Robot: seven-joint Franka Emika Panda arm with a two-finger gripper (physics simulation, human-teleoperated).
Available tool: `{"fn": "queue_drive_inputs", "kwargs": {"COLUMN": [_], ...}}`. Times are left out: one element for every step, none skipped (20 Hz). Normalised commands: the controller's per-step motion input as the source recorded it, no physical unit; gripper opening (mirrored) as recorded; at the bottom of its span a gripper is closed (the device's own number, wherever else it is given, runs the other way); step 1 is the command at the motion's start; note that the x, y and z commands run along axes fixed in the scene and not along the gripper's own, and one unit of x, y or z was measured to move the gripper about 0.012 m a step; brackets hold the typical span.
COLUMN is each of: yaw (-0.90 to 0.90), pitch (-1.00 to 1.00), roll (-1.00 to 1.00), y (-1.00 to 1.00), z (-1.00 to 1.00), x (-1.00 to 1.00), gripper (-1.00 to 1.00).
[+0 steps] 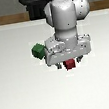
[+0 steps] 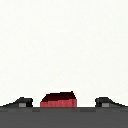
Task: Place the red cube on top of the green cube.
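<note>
Red cube [image 1: 69, 65] sits between the open fingers, still on the table; next, close on it, lift it and carry it over the green cube [image 1: 38, 50] at mid-left.

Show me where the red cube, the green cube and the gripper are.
Red cube [image 1: 70, 64], exterior view, on its front face.
Green cube [image 1: 37, 50], exterior view, on its front face.
Gripper [image 2: 64, 102], wrist view, midway between the two dark fingertips, which flank the red cube.
</note>
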Motion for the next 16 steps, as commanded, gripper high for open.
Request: {"fn": "queue_drive_inputs", "kwargs": {"yaw": [0.0,0.0,0.0,0.0,0.0,0.0,0.0,0.0,0.0,0.0,0.0,0.0,0.0,0.0,0.0,0.0], "pitch": [0.0,0.0,0.0,0.0,0.0,0.0,0.0,0.0,0.0,0.0,0.0,0.0,0.0,0.0,0.0,0.0], "roll": [0.0,0.0,0.0,0.0,0.0,0.0,0.0,0.0,0.0,0.0,0.0,0.0,0.0,0.0,0.0,0.0], "y": [0.0,0.0,0.0,0.0,0.0,0.0,0.0,0.0,0.0,0.0,0.0,0.0,0.0,0.0,0.0,0.0], "z": [0.0,-1.0,0.0,0.0,0.0,0.0,0.0,0.0,0.0,1.0,0.0,0.0,1.0,1.0,1.0,1.0], "x": [0.0,0.0,0.0,0.0,0.0,0.0,0.0,0.0,0.0,0.0,0.0,0.0,0.0,0.0,0.0,0.0], "gripper": [1.0,1.0,-1.0,-1.0,-1.0,-1.0,-1.0,-1.0,-1.0,-1.0,-1.0,-1.0,-1.0,-1.0,-1.0,-1.0]}}
